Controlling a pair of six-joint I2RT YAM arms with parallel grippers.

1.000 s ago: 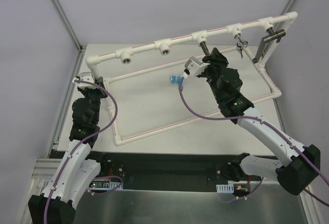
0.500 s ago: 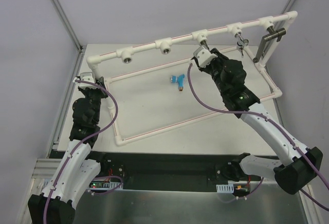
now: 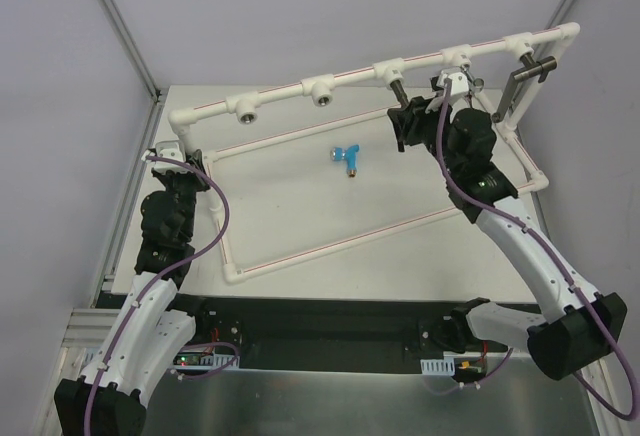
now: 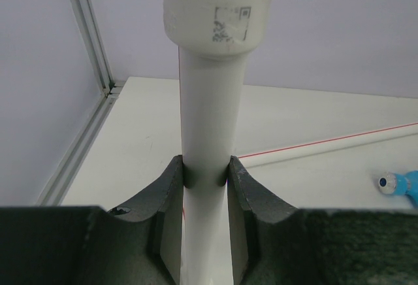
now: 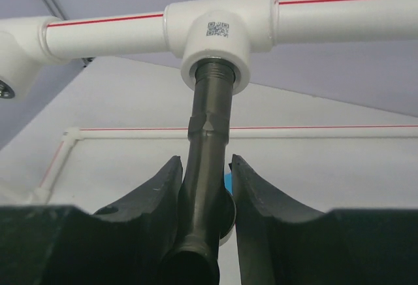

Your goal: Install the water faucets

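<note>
A dark grey metal faucet (image 5: 208, 134) hangs with its threaded end in a tee socket (image 5: 215, 43) of the white pipe frame (image 3: 285, 89); it also shows in the top view (image 3: 397, 90). My right gripper (image 5: 206, 164) is shut on its body just under the socket, seen from above at the frame's top rail (image 3: 402, 122). A faucet with a bright blue handle (image 3: 347, 158) lies loose on the table inside the frame, and at the right edge of the left wrist view (image 4: 400, 184). My left gripper (image 4: 206, 170) is shut on the frame's upright post (image 4: 209, 102) at its left corner (image 3: 172, 156).
Two open round sockets (image 3: 245, 108) (image 3: 320, 94) face forward on the top rail, left of the grey faucet. Two more fittings hang from the rail on the right (image 3: 468, 84) (image 3: 530, 68). The frame's base pipes (image 3: 330, 241) lie on the table. An aluminium rail (image 3: 130, 186) borders the left side.
My right wrist has rolled round the dark grey faucet's axis while staying at the socket; the wrist housing swung from in front of the faucet to its right. The left arm and blue faucet have not moved.
</note>
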